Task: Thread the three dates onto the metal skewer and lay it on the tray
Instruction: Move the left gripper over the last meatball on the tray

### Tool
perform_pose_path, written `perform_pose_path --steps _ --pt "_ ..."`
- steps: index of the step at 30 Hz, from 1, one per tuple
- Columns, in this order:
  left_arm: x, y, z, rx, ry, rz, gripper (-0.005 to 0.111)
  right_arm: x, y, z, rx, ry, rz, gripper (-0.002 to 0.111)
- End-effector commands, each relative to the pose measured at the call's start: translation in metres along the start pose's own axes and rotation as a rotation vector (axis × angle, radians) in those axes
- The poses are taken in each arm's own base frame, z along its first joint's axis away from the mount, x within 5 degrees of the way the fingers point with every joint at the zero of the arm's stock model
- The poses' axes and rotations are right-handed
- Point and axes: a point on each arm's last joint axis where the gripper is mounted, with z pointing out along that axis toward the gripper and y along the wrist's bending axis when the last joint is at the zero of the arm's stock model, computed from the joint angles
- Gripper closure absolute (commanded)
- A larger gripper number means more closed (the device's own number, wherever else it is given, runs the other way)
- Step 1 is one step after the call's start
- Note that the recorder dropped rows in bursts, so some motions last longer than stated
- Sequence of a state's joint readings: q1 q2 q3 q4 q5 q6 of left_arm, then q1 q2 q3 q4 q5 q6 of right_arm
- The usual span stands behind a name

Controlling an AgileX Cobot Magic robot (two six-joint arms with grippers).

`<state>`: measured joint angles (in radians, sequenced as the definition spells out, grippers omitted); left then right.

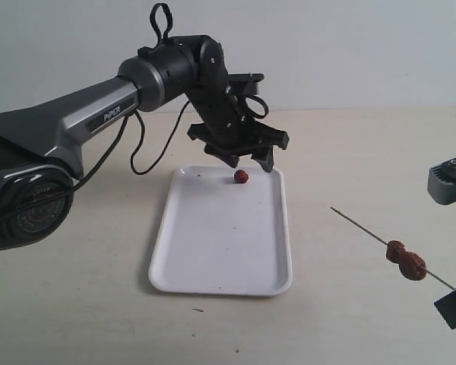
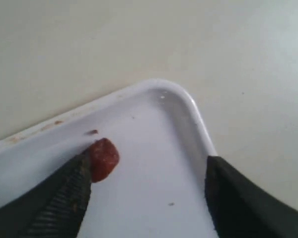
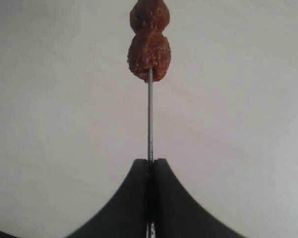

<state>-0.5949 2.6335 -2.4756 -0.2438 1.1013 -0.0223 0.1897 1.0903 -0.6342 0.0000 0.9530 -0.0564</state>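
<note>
Right now the left black pincer (image 1: 251, 161) hangs released, jaws wide, over one end of the flat white rectangular tray (image 1: 220, 251), the loose wrinkled red-brown date (image 1: 242, 176) lying just below, close beside one finger (image 2: 64, 198) rather than centred. Well apart over the pale bench (image 1: 349, 152), the right pincer (image 3: 150, 162) is clenched on the thin grey metal skewer (image 1: 357, 225), two dates (image 1: 406, 260) threaded, its free tip slanting toward the tray.

Left arm (image 1: 76, 122) stretched forward, wrist tipped down; left gripper (image 1: 251, 161), jaws spread wide; right gripper (image 3: 150, 163) low at the side, pinched tight on the metal skewer (image 3: 150, 119).
</note>
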Motion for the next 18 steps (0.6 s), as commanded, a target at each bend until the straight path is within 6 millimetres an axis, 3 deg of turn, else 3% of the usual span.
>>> perform_pose_path --steps 1,18 --pt "0.0005 -0.0127 -0.0009 0.007 -0.004 0.076 0.042 0.0009 -0.0005 -0.0012 0.001 -0.005 0.001 0.108" --pt "0.0017 -0.0077 -0.0008 -0.056 0.008 -0.023 0.042 0.0009 -0.0005 -0.0012 0.001 -0.005 0.001 0.108"
